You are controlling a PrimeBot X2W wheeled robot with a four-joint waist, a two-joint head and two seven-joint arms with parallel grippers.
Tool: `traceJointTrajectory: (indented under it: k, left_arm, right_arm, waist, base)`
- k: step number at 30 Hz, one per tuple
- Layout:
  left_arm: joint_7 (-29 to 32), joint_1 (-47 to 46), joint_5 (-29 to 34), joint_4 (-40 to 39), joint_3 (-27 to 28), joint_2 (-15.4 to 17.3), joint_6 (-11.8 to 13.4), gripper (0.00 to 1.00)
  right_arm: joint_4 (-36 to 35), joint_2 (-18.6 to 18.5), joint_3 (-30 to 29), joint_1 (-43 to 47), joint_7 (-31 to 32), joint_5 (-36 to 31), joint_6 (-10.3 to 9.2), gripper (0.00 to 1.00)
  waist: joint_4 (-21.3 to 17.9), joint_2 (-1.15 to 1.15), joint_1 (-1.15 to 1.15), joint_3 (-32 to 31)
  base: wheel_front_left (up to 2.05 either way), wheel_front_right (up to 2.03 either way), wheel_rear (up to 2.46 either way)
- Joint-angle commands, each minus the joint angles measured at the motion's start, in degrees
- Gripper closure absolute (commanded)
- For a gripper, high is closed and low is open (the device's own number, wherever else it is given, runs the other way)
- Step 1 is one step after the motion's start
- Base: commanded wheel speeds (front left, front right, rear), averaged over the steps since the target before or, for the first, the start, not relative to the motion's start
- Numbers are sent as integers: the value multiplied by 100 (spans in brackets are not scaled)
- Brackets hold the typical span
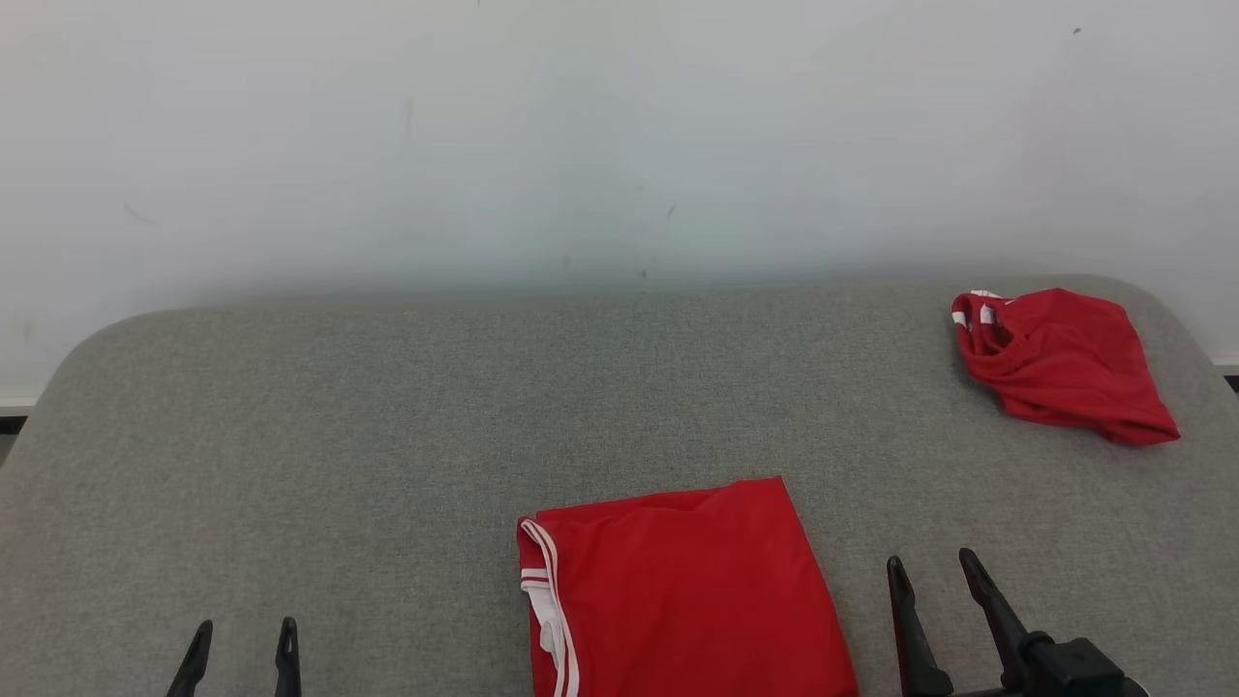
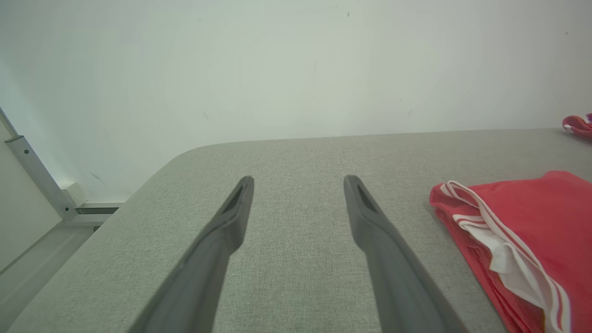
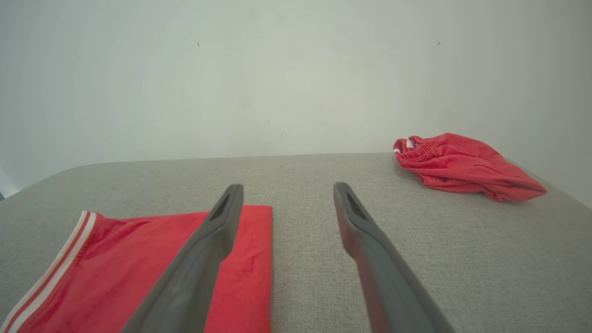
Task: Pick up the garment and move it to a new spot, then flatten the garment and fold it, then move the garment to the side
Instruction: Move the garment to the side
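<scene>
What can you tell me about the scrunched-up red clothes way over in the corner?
The crumpled red garment looks like soft, thin cloth, with white stripes beside a gathered band at one end. It lies in a loose, wrinkled heap, not folded, at the far right corner of the grey fabric-covered table. It rests on the table alone; nothing else touches it.

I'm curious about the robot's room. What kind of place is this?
Probably a test room for practising clothes folding: a plain white wall, a grey padded table, one folded red garment and one crumpled red garment.
</scene>
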Motion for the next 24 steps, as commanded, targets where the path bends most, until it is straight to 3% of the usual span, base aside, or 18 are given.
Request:
traceJointTrajectory:
  k: [1,16,24]
  left_arm:
    - [9,69,-23,-16,-8,30,11,0]
    - [-27,10,-77,-5,-79,54,60,0]
    - [16,-224,9,24,-258,50,47,0]
  right_arm:
    - [-6,16,3,50,-23,-62,-17,0]
    - [78,-16,-52,9,-23,-32,-17,0]
    - [736,-185,106,-647,242,-189,-17,0]
  waist:
    - [0,0,0,2]
    - [79,0,0,27]
    - [317,0,0,181]
  base:
    - [0,0,0]
    - [0,0,0]
    - [0,0,0]
